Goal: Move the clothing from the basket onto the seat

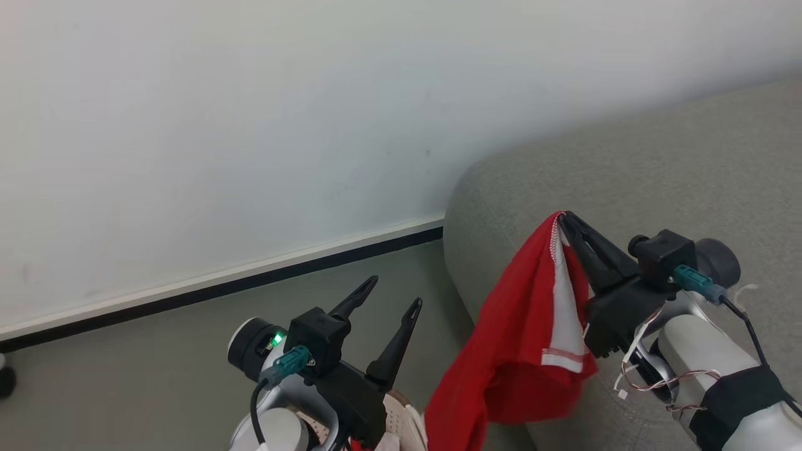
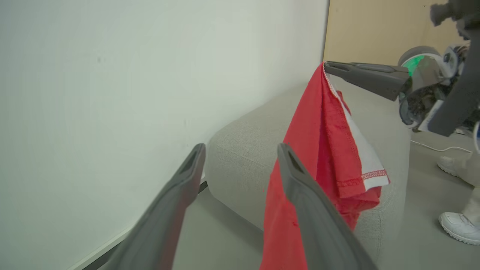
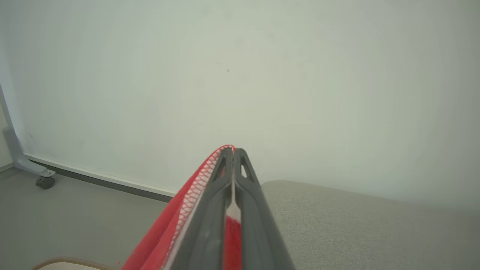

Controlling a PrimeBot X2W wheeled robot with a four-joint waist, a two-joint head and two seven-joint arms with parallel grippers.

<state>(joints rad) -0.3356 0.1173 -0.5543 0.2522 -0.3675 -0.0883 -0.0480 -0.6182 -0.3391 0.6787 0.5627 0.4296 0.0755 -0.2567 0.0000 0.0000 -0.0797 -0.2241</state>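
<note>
A piece of red clothing (image 1: 514,338) with a white band hangs from my right gripper (image 1: 562,217), which is shut on its stitched edge above the rounded end of the grey seat (image 1: 658,169). The right wrist view has the shut fingers (image 3: 232,150) pinching the clothing (image 3: 180,217), with the seat (image 3: 356,225) beyond. My left gripper (image 1: 396,291) stands open and empty to the left, above the floor. From the left wrist, its fingers (image 2: 240,147) frame the hanging clothing (image 2: 318,150) and the seat (image 2: 240,150). Part of the basket (image 1: 398,410) peeks out under my left arm, and its brown rim (image 3: 67,262) also shows.
A white wall (image 1: 250,125) with a dark baseboard (image 1: 250,285) runs behind the floor and the seat. A caster wheel (image 3: 45,182) stands by the wall. A person's white shoes (image 2: 459,225) are on the floor beyond the seat.
</note>
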